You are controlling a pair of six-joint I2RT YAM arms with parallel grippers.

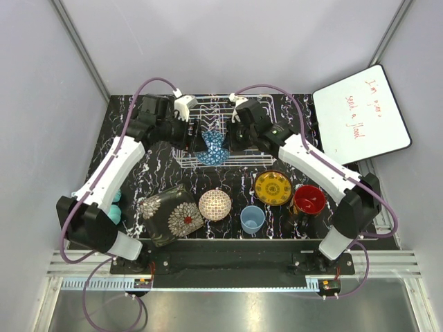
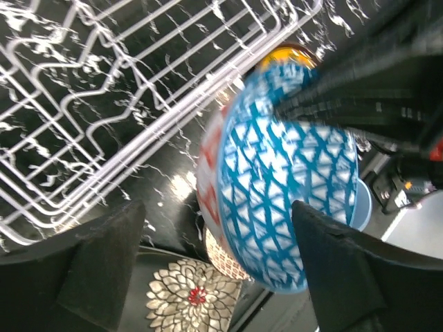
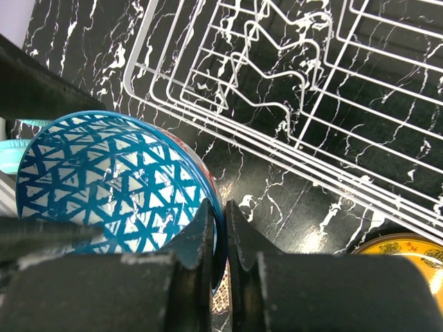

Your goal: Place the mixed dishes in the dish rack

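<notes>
I see the right gripper [image 3: 220, 207] pinched onto the rim of the blue patterned bowl [image 1: 213, 146], which is tilted over the near edge of the dish rack [image 1: 216, 111]. The left gripper [image 2: 214, 211] gapes wide beside the bowl.

Two bowls [image 1: 211, 146] [image 1: 214, 205], two plates [image 1: 168, 214] [image 1: 273, 187], one cup [image 1: 252, 219], one mug [image 1: 309, 199], one rack [image 1: 214, 114], two balls [image 1: 115, 196] [image 1: 112, 214].
</notes>
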